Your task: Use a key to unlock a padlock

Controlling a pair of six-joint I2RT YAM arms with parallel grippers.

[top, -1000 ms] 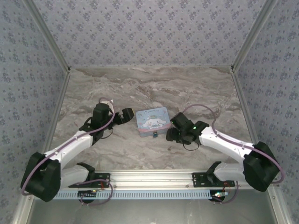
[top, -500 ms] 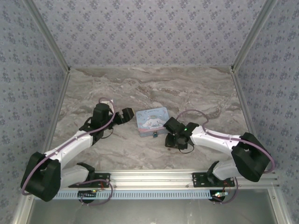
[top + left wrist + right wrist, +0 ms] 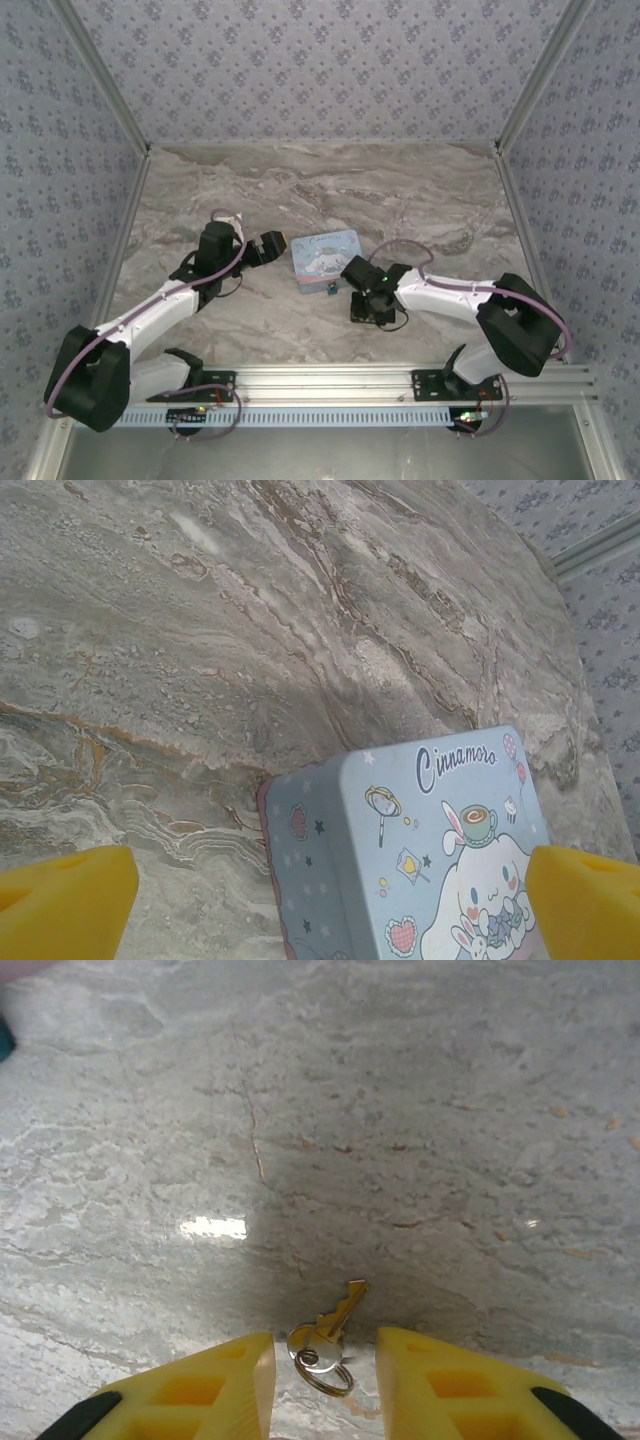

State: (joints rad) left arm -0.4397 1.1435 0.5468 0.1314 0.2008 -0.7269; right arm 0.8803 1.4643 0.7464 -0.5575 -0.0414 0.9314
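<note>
Top view: marble table point(image 3: 320, 190). A pale-blue square tin point(image 3: 325, 257) sits mid-table. The tiny teal padlock point(image 3: 328, 288) hangs at the tin's near edge. The left gripper point(image 3: 272, 247) is just left of the tin and aimed at it, jaws wide apart with nothing in them. The right gripper point(image 3: 362, 306) points down at the table, near and right of the padlock and close to it; the jaw gap is too small to tell here.

Left wrist view: yellow fingers point(image 3: 60, 905) at both lower corners, spread wide, holding nothing. The tin with its cartoon dog lies between and ahead of them, not touched.

Right wrist view: yellow fingers point(image 3: 200, 1390) stand low over the table. A small brass key point(image 3: 338, 1318) on a ring point(image 3: 322, 1368) lies flat between them, blade pointing far-right. The jaws are narrowed but released, a thin gap on each side of the ring, no grasp. The teal sliver at the far-left edge is too cropped to identify.
</note>
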